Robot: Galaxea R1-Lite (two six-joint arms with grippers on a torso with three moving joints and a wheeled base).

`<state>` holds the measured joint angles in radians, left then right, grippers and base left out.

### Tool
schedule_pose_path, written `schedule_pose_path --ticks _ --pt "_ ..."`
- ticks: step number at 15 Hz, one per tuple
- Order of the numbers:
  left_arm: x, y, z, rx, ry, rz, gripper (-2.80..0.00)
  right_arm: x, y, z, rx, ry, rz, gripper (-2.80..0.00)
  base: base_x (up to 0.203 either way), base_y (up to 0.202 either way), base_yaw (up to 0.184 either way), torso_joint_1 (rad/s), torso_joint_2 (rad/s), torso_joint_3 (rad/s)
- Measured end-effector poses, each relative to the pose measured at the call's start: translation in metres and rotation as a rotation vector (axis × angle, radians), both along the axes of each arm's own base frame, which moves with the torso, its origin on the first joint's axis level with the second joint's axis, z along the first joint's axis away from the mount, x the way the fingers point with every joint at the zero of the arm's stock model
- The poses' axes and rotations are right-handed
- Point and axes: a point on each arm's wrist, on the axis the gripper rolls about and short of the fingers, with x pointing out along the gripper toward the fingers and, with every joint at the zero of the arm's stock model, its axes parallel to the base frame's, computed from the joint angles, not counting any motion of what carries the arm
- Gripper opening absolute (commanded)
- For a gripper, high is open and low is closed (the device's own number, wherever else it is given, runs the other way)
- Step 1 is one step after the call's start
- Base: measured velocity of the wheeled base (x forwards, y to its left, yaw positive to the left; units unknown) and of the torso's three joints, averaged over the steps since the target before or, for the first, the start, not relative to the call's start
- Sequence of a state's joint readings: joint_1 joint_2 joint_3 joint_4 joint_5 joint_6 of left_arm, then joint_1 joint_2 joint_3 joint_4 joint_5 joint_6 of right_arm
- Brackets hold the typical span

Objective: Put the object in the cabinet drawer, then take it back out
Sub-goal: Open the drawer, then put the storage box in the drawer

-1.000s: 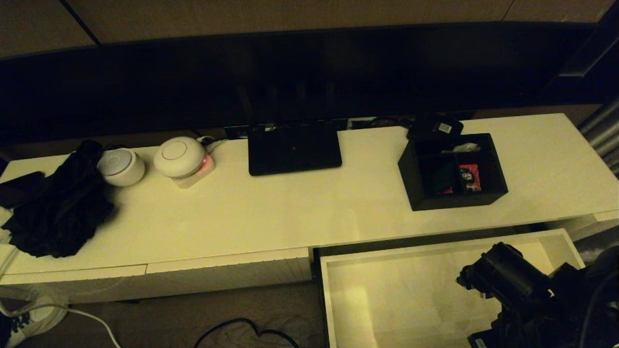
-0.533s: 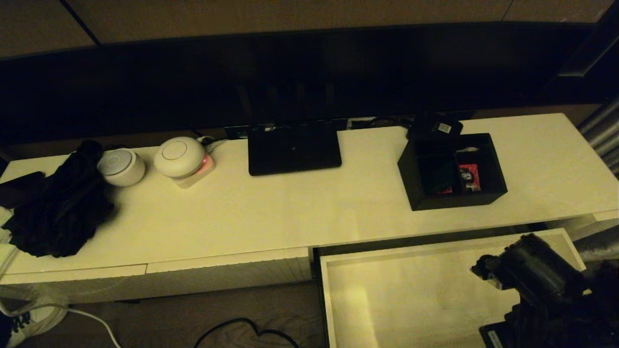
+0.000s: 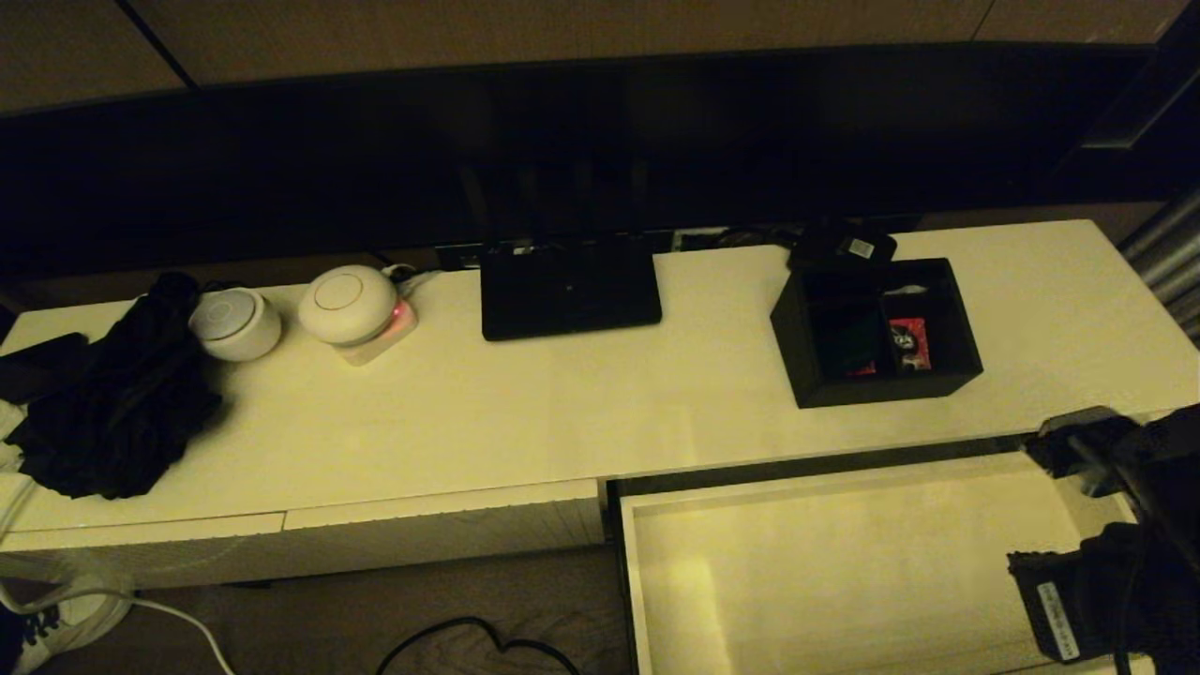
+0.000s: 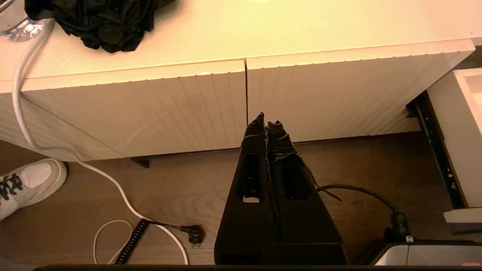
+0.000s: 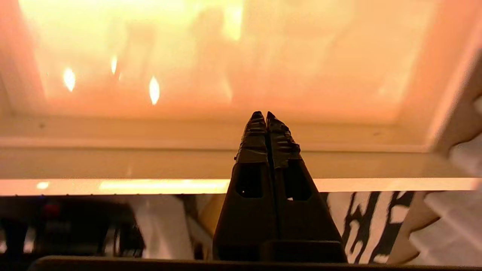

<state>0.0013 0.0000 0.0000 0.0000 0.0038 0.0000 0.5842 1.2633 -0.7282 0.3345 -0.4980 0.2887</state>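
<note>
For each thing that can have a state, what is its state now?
Drawer: pulled open, nothing visible inside.
Box: on the cabinet top, open-topped, packets inside.
Left panels: closed.
Right gripper: shut, empty, by the drawer.
Left gripper: shut, empty, parked before the panels.

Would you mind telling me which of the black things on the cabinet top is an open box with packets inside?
The organiser box, on the right above the open drawer: open-topped, divided, with red packets. The router is flat and closed; the small device behind the box bears a white label.

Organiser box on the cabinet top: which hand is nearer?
Right. The right hand hangs over the open drawer below the box; the left hand faces the closed fronts.
</note>
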Motion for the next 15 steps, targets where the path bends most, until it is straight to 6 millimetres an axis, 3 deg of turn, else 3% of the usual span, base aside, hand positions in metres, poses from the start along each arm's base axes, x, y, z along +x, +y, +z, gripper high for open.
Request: schedule_pose_path --ticks 3,6,10,15 --pt "0.0 0.0 0.0 0.0 0.0 0.0 -2.8 -0.002 -0.002 0.022 0.033 -0.085 -0.016 -2.8 0.0 0.0 0.0 0.0 0.0 0.0" --pt "0.0 0.0 0.0 0.0 0.0 0.0 -2.8 0.009 0.001 0.036 0.057 -0.121 -0.038 -2.8 0.0 0.0 0.0 0.0 0.0 0.0" --pt "0.0 0.0 0.0 0.0 0.0 0.0 -2.8 0.039 0.011 0.049 0.076 -0.145 -0.07 -2.8 0.0 0.0 0.0 0.0 0.0 0.0" --pt "0.0 0.0 0.0 0.0 0.0 0.0 -2.8 0.092 0.025 0.059 0.089 -0.168 -0.132 -2.8 0.0 0.0 0.0 0.0 0.0 0.0"
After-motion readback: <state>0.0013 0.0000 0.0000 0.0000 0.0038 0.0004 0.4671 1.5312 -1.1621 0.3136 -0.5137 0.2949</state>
